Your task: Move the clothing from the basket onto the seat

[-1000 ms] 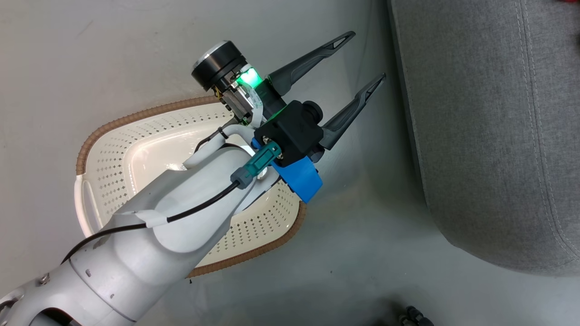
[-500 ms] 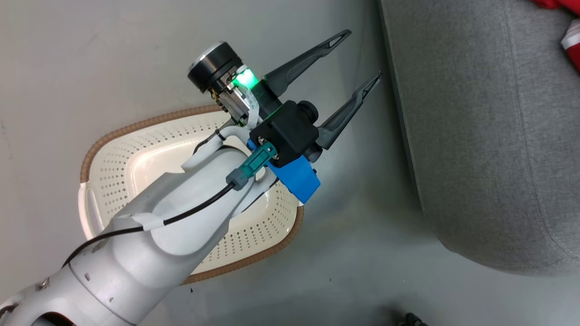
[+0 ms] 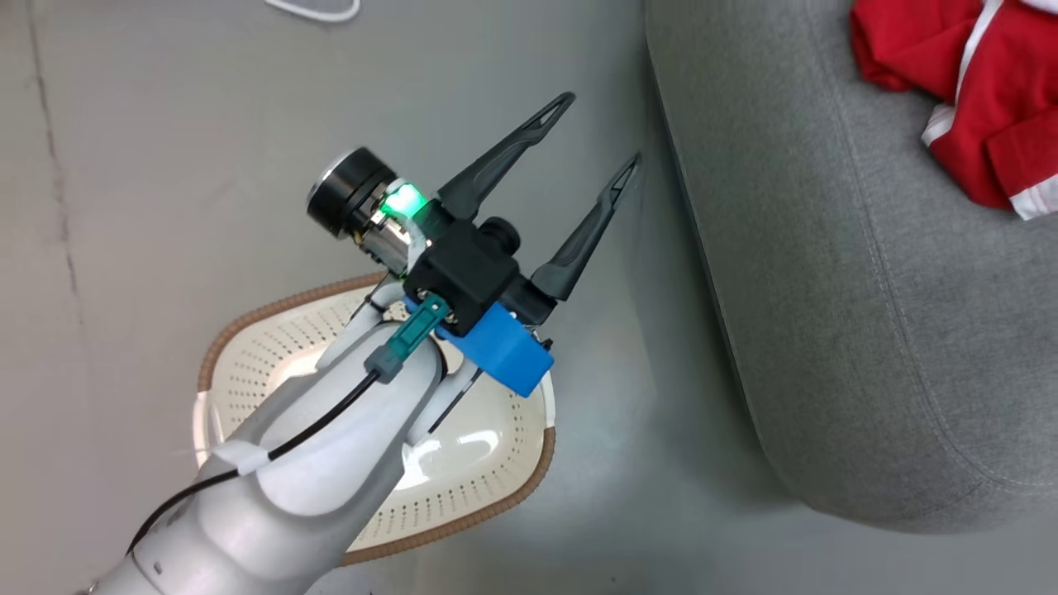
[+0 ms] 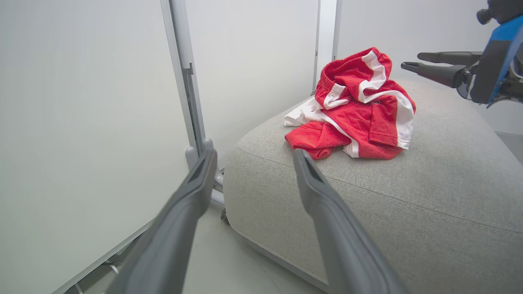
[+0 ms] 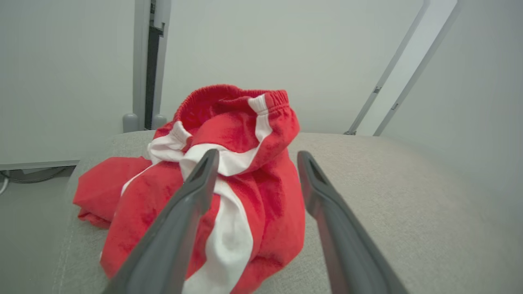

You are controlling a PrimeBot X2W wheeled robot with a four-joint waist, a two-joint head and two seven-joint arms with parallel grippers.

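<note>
The red clothing (image 3: 967, 91) with white trim lies in a crumpled heap on the light-grey seat (image 3: 826, 289). My left gripper (image 3: 597, 129) is open and holds nothing. It hangs over the floor between the cream basket (image 3: 248, 318) and the seat, and my forearm hides part of the basket. From the left wrist, the open left gripper (image 4: 253, 154) points at the seat's (image 4: 408, 196) corner, with the clothing (image 4: 359, 114) beyond it and my right gripper (image 4: 412, 60) above the seat. The right gripper (image 5: 257, 154) is open just short of the clothing (image 5: 241, 126) and holds nothing.
Grey floor runs between the basket and the seat. A white cable (image 3: 314, 8) lies on the floor at the far edge of the head view. Pale wall panels with metal posts (image 4: 192, 90) stand behind the seat (image 5: 388, 183).
The head camera has swung, bringing the red clothing on the seat into the picture. The left gripper stays open and now reaches further past the basket's rim.
</note>
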